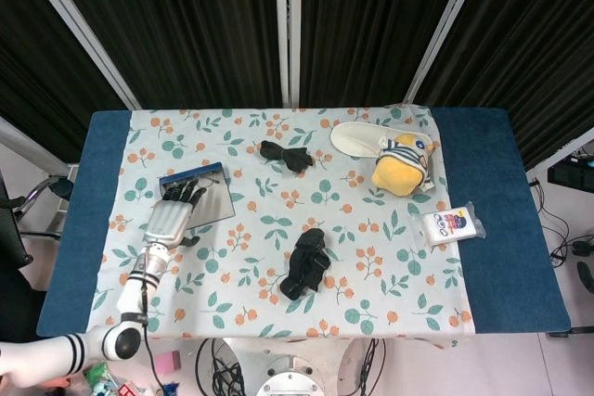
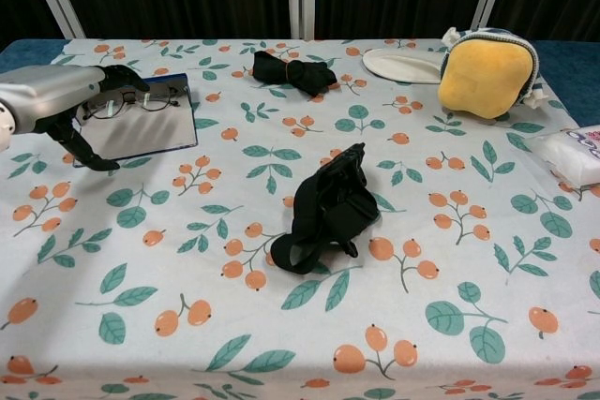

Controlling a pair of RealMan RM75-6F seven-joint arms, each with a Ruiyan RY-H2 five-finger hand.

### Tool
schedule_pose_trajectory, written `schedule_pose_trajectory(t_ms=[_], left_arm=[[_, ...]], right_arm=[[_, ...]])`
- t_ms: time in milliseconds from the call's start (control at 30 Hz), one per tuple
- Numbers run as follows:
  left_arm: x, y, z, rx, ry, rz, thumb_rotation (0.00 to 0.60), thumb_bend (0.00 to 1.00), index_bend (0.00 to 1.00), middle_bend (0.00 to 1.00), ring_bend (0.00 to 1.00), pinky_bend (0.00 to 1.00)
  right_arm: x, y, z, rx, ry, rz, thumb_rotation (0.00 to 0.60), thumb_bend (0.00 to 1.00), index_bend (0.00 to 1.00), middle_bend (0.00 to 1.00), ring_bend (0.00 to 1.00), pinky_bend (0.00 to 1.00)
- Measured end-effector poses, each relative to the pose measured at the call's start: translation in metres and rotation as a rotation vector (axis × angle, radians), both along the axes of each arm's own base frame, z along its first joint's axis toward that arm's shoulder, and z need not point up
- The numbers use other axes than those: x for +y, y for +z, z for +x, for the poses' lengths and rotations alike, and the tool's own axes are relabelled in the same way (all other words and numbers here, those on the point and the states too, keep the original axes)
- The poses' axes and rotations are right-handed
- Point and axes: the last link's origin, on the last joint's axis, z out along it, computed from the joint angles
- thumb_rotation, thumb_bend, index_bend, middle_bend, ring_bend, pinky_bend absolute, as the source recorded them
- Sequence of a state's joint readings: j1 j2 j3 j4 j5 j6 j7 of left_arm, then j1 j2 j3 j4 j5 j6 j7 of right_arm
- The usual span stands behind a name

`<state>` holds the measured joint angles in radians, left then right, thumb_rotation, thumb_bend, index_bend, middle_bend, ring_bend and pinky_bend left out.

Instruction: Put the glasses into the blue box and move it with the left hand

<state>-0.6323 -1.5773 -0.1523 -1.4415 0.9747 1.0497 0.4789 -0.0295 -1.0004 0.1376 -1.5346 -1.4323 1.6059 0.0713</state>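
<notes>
The blue box (image 2: 150,133) lies open and flat on the floral cloth at the left of the table. The black-framed glasses (image 2: 141,98) rest inside it against its far wall. My left hand (image 2: 42,105) hovers at the box's near-left corner, fingers (image 2: 122,79) reaching over the box toward the glasses and the thumb reaching along the box's near edge. It holds nothing. From the head view the left hand (image 1: 170,218) covers the left part of the box (image 1: 218,201). My right hand shows in neither view.
A black strap bundle (image 2: 292,70) lies at the far middle. A black pouch (image 2: 323,208) sits at the centre. A white slipper (image 2: 401,63), a yellow plush (image 2: 486,72) and a tissue packet (image 2: 577,152) occupy the right side.
</notes>
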Motion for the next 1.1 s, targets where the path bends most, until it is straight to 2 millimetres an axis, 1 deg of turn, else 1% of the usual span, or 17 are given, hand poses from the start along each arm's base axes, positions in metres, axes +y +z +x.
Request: schedule_pose_trajectory(t_ms=[367,500,567,733,767,800,867,933,1033,1100], left_arm=[[0.011,-0.013,-0.010,0.013,0.056,0.000,0.600,0.15,0.15,0.00,0.02,0.11],[0.014,-0.017,-0.014,0.021,0.069,-0.006,0.600,0.17,0.15,0.00,0.02,0.11],[0.017,-0.017,-0.016,0.024,0.076,-0.009,0.600,0.18,0.17,0.00,0.02,0.11],[0.020,-0.019,-0.020,0.054,0.078,-0.018,0.597,0.25,0.25,0.00,0.02,0.11],[0.020,-0.019,-0.021,0.060,0.077,-0.018,0.568,0.28,0.27,0.00,0.02,0.11],[0.021,-0.019,-0.021,0.065,0.075,-0.017,0.519,0.31,0.30,0.01,0.02,0.11],[0.022,-0.019,-0.022,0.083,0.062,-0.007,0.456,0.36,0.34,0.01,0.02,0.11],[0.023,-0.018,-0.023,0.109,0.043,0.009,0.429,0.41,0.37,0.02,0.02,0.11],[0.026,-0.017,-0.027,0.139,0.026,0.040,0.360,0.48,0.41,0.02,0.02,0.12],[0.028,-0.017,-0.029,0.145,0.025,0.059,0.353,0.51,0.43,0.03,0.02,0.12]], right_arm=[[-0.001,-0.002,0.000,0.005,-0.003,0.007,0.600,0.20,0.00,0.00,0.00,0.00],[-0.001,-0.001,0.000,0.005,-0.008,0.008,0.600,0.20,0.00,0.00,0.00,0.00],[-0.001,-0.001,-0.001,0.005,-0.011,0.010,0.600,0.20,0.00,0.00,0.00,0.00],[-0.002,-0.002,-0.001,0.006,-0.012,0.014,0.600,0.20,0.00,0.00,0.00,0.00],[-0.002,-0.002,0.000,0.006,-0.012,0.014,0.600,0.20,0.00,0.00,0.00,0.00],[-0.002,-0.002,0.000,0.007,-0.012,0.015,0.600,0.20,0.00,0.00,0.00,0.00],[-0.002,-0.003,0.000,0.007,-0.013,0.018,0.600,0.20,0.00,0.00,0.00,0.00],[-0.003,-0.003,0.000,0.008,-0.013,0.021,0.600,0.20,0.00,0.00,0.00,0.00],[-0.003,-0.003,0.000,0.009,-0.011,0.023,0.600,0.20,0.00,0.00,0.00,0.00],[-0.003,-0.003,0.001,0.010,-0.011,0.023,0.600,0.20,0.00,0.00,0.00,0.00]])
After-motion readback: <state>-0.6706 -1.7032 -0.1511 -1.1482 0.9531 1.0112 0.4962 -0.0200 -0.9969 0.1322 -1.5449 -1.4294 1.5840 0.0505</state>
